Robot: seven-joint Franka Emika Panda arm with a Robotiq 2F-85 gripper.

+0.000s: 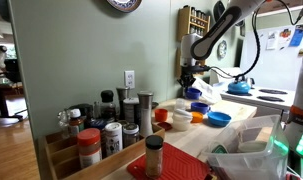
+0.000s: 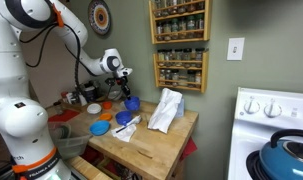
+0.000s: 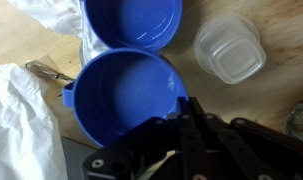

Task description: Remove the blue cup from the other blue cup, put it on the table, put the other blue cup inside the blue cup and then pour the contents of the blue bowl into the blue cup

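Note:
In the wrist view a blue cup [image 3: 126,88] with a small side handle fills the middle, and my gripper [image 3: 187,108] has its fingers closed together on the cup's right rim. A second blue cup [image 3: 131,20] stands just beyond it, apart. In both exterior views the gripper [image 1: 189,78] [image 2: 124,82] sits right above the held cup [image 1: 196,94] [image 2: 133,103], with the other cup [image 1: 199,107] [image 2: 123,117] beside it. The shallow blue bowl [image 1: 219,117] [image 2: 99,128] rests on the beige table [image 1: 253,127] [image 2: 161,148]; its contents do not show.
A clear plastic container [image 3: 229,48] lies to the right of the cups. White crumpled cloth [image 3: 21,110] [image 2: 166,108] lies beside them. An orange bowl [image 1: 181,120] and a white cup [image 1: 161,115] stand nearby. Spice jars [image 1: 111,130] crowd the near end. A blue kettle [image 2: 289,157] sits on the stove.

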